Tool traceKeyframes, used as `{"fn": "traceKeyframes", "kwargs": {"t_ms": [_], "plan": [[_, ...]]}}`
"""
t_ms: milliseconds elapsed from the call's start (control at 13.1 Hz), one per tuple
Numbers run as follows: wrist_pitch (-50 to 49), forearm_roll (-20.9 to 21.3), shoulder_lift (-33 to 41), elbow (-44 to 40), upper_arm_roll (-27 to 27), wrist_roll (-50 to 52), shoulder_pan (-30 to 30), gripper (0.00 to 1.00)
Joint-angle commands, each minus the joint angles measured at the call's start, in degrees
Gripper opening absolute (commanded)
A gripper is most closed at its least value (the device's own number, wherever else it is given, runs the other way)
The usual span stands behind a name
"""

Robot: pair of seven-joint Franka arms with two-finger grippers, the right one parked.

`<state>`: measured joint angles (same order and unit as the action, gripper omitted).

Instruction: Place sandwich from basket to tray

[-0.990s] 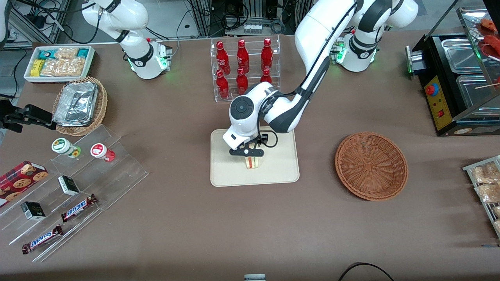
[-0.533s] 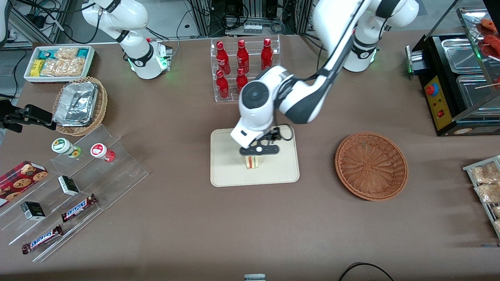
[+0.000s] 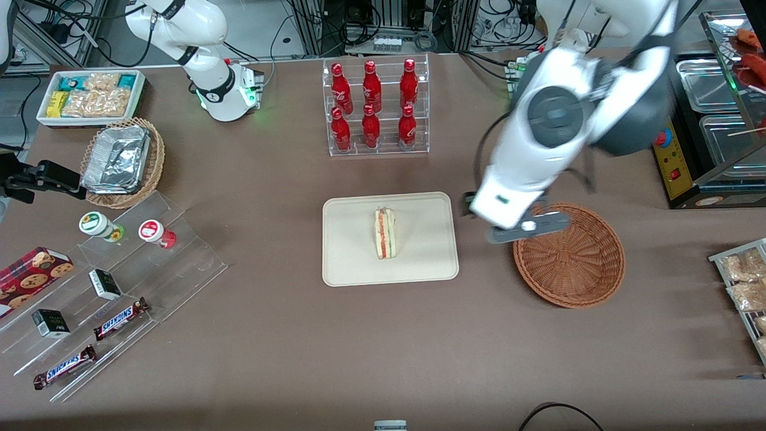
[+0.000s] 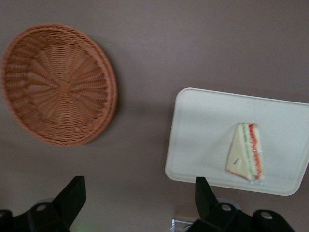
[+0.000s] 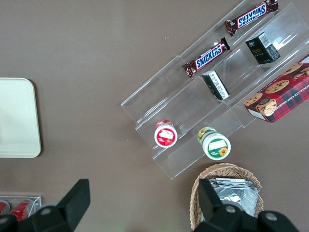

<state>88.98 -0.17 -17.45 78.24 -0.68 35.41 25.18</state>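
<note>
STATUS: placement looks done | sandwich [image 3: 385,234] lying on tray [image 3: 347,269], nothing touching it | basket [image 3: 568,254] holds nothing | gripper [image 3: 526,226] raised above basket's rim nearest tray, fingers spread wide, holding nothing | REMAINING: none apparent, maybe park arm

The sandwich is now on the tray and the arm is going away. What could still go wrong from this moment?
1. The sandwich rests on the tray on its narrow side, cut edge up; it might tip over if the table is bumped.
2. The gripper, jaws open, hangs above the rim of the empty basket; if it descends on its way, it could knock the basket.
</note>
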Motion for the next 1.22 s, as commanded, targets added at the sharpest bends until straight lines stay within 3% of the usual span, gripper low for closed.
{"fn": "traceKeyframes", "kwargs": {"t_ms": [0,457,838,1143], "plan": [[-5.37,-0.45,6.27,2.70,-0.64,-10.05,-6.61,1.00],[-5.40,-0.19,16.99,12.53,-0.55,-25.98,-19.02,1.00],[1.00,0.43,24.38,23.16,1.55,-29.16,-19.65,1.00],[2.86,0.87,21.42,19.60,1.47,-29.25,-19.38,1.00]]}}
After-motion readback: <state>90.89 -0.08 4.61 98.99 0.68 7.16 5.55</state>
